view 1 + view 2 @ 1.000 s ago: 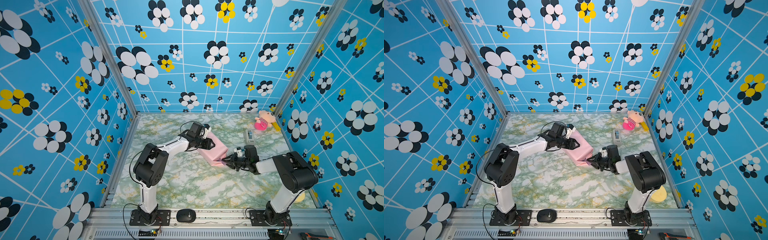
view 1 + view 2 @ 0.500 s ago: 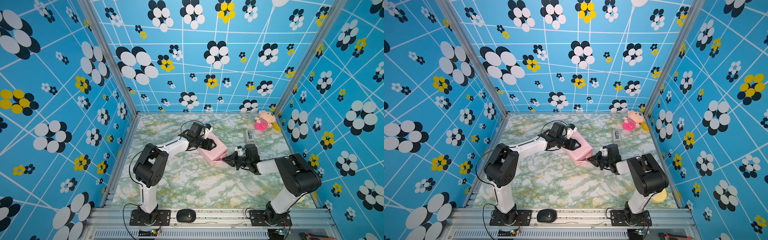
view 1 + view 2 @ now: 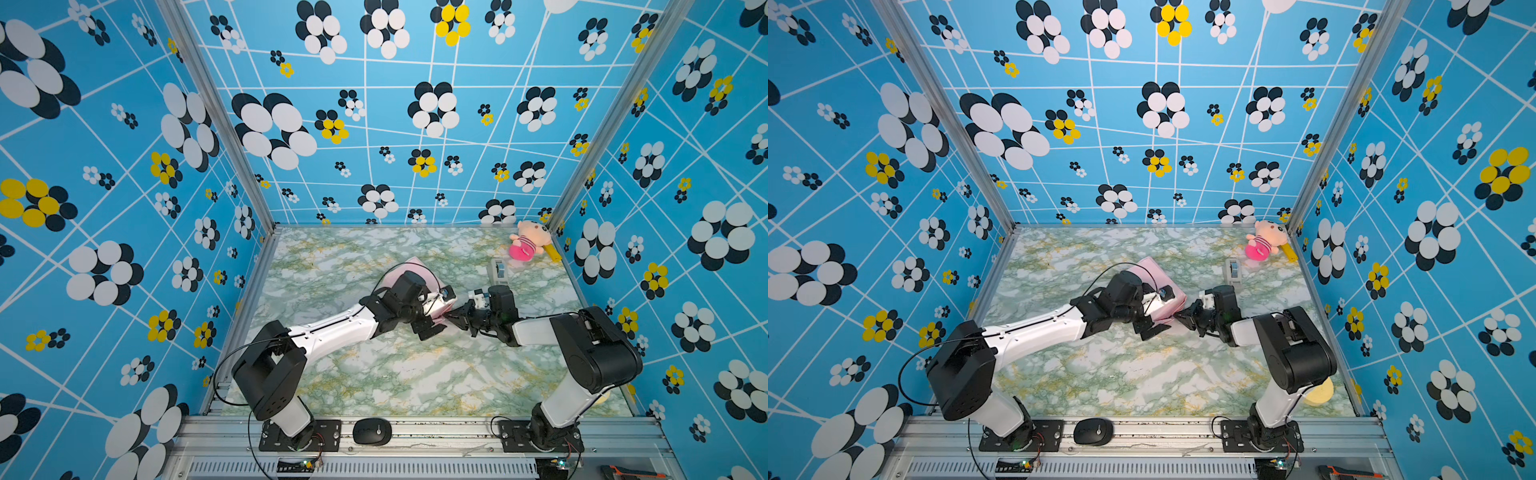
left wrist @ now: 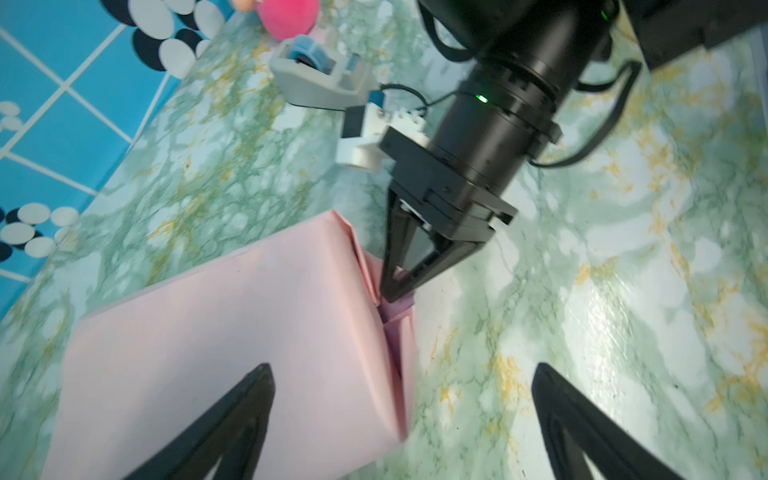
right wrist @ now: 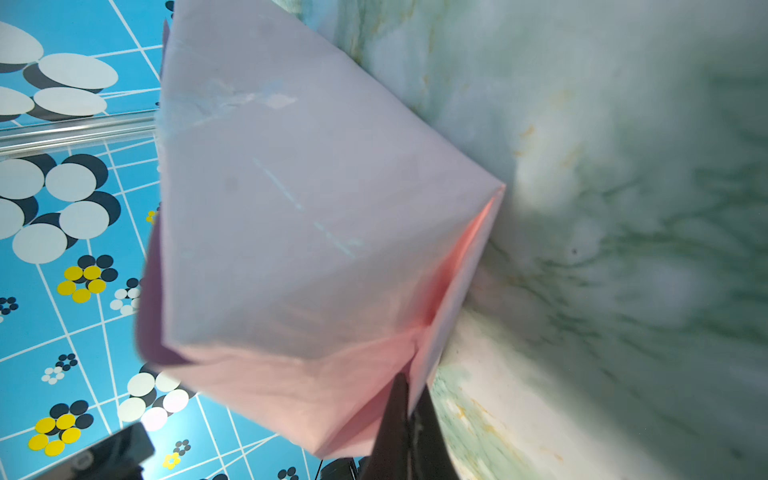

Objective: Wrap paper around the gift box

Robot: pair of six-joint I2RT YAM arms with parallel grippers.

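Left gripper (image 4: 401, 368) spread wide, holding nothing. One finger over pale pink creased paper sheet (image 4: 232, 332), other over green marbled tabletop (image 4: 623, 291). Sheet folded round dark navy gift box, mid-table, box itself hidden. Beyond, right gripper (image 4: 392, 296) clamped on end flap. Judgement: paper thin, light, tear-prone — hold at folded edges.

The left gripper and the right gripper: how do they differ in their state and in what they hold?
The left gripper stands wide open; the right gripper is shut. The left gripper holds nothing, with one finger over the paper and one over the table; the right gripper pinches the paper's folded end flap. Both are at the same folded end.
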